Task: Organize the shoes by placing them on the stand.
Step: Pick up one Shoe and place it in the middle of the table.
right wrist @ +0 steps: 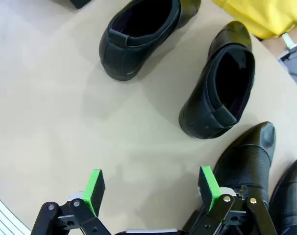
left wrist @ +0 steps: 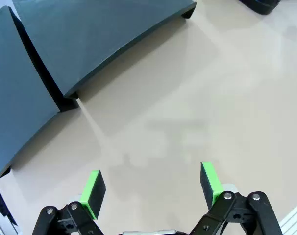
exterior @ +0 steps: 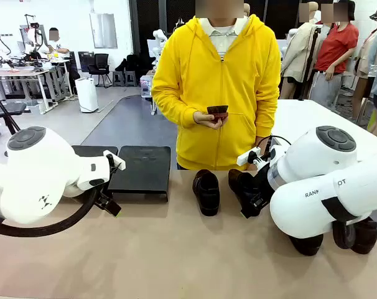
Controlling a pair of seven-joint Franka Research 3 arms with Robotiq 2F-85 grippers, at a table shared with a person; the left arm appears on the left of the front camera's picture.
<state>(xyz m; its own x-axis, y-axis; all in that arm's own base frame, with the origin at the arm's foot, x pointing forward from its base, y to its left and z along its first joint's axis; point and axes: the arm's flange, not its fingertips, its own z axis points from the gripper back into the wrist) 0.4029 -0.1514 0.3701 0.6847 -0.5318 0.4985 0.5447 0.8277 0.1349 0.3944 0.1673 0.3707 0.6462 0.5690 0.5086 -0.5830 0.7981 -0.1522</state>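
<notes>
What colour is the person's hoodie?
Bright yellow hoodie; it shows best in the front view.

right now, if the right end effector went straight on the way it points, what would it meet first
Probably the bare tabletop: the open right end effector frames plain surface between its fingers. The nearest shoe lies just beside one finger and might get grazed; depth is unclear.

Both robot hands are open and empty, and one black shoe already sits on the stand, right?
Not quite. No shoe is on the stand yet: the right wrist view shows four shoes on the table, and the left wrist view shows the stand's platforms bare. The left hand and right hand are indeed open and empty.
</notes>
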